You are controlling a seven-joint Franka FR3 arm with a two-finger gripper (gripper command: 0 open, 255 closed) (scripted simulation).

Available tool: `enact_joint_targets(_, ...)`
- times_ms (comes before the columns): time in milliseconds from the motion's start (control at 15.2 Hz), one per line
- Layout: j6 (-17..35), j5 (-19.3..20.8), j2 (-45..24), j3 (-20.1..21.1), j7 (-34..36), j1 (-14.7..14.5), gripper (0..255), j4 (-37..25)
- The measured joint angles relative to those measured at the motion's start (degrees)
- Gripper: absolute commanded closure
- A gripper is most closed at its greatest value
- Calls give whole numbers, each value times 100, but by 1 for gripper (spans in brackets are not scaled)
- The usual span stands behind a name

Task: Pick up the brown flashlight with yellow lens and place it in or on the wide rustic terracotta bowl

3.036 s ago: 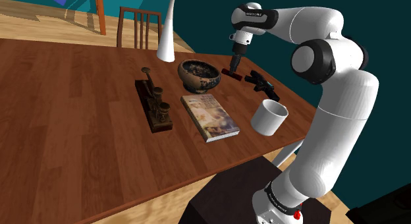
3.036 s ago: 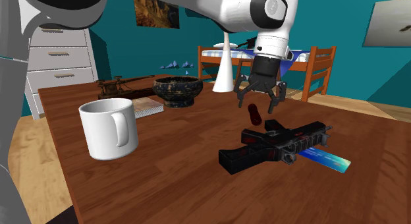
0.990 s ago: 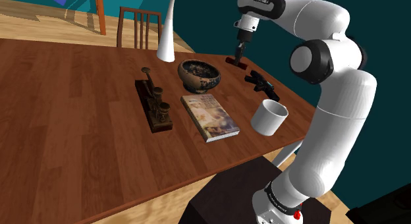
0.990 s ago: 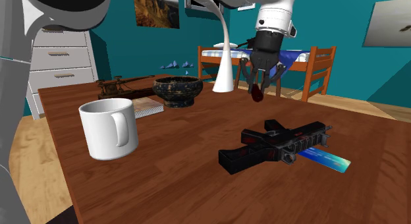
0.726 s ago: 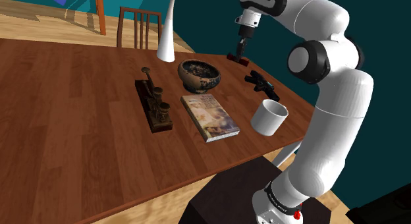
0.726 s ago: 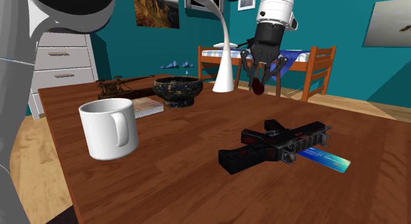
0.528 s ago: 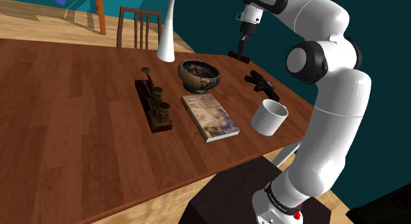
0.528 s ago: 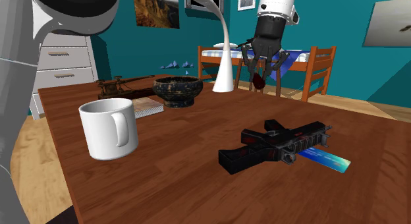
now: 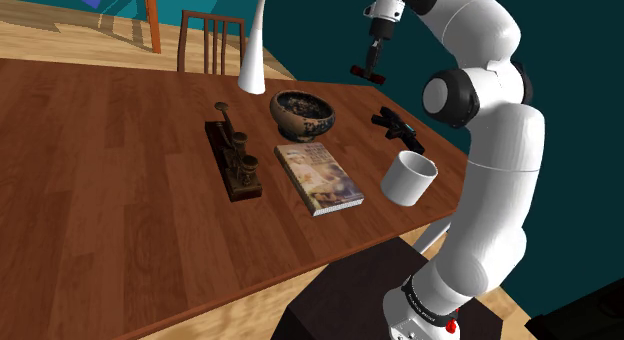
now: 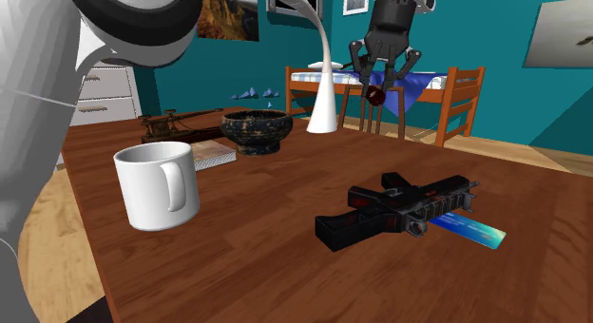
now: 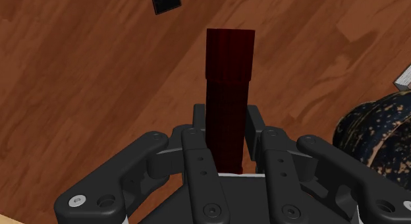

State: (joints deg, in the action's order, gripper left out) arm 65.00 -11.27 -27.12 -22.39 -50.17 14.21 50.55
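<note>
Flashlight point(image 11: 229, 84) sits clamped lengthwise between the 2 fingers of your gripper point(image 11: 227, 127), high up, bowl point(image 9: 300, 118) lying below toward the shoulder view's left.

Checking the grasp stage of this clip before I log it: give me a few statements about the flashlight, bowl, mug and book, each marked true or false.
1. The gripper is shut on the dark red flashlight. True.
2. The flashlight lies in the dark speckled bowl. False: it hangs in the gripper high above the table, apart from the bowl.
3. The white mug is tipped on its side. False: it stands upright.
4. The book lies flat on the table beside the bowl. True.
</note>
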Motion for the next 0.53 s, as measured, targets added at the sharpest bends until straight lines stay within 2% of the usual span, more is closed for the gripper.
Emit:
enact_joint_targets(264, -641, -199, -496, 56, 44, 290, 255, -1148)
enact_joint_targets(330, -529, -132, -295, 33, 72, 150, 255, -812)
enact_joint_targets(396, -555, -127, -229, 44, 162, 67, 255, -793)
enact_joint_targets(528, -263, 3, 212, 39, 376, -317, 255, -68)
